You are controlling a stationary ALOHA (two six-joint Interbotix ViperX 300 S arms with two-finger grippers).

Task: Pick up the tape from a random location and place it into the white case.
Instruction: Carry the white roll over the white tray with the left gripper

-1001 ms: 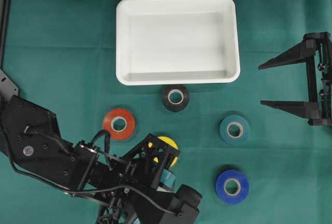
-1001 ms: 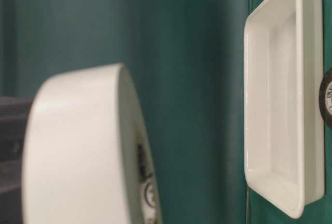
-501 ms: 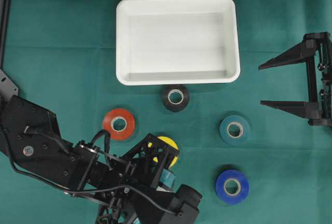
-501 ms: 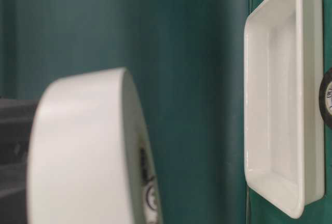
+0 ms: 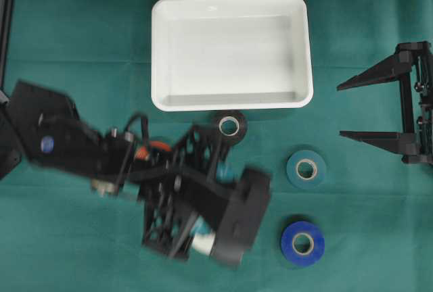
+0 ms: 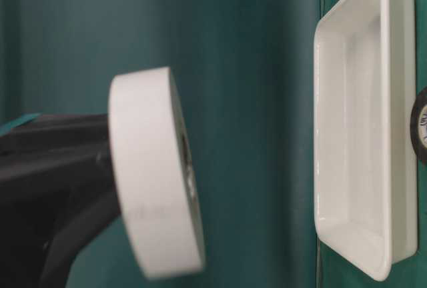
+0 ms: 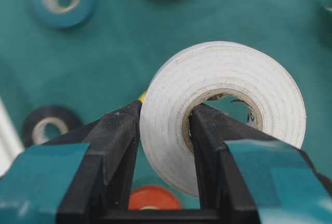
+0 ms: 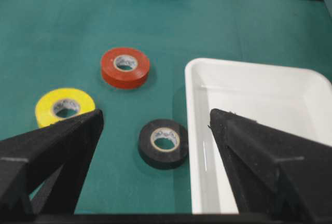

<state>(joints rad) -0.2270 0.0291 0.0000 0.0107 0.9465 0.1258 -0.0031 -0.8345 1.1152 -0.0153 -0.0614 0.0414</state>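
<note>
A white tape roll [image 7: 171, 110] hangs above the table, and my left gripper [image 7: 165, 107] is shut on its wall, one finger outside and one inside the core. The table-level view shows that roll [image 6: 157, 175] held in the air to the left of the white case [image 6: 320, 135]. From overhead, the white case [image 5: 230, 103] lies at the top middle with nothing inside. My blurred left arm [image 5: 81, 147] reaches across the lower middle, below the case. My right gripper [image 5: 342, 111] stays open at the right edge, holding nothing.
Loose rolls lie on the green cloth below the case: black [image 5: 229, 126], teal [image 5: 306, 169] and blue [image 5: 302, 243]. The right wrist view also shows a red roll [image 8: 125, 67] and a yellow roll [image 8: 65, 107]. The left arm covers most of the red and yellow rolls from overhead.
My left arm has swung toward the case, carrying the white roll at the same height above the table. The right arm has not moved.
</note>
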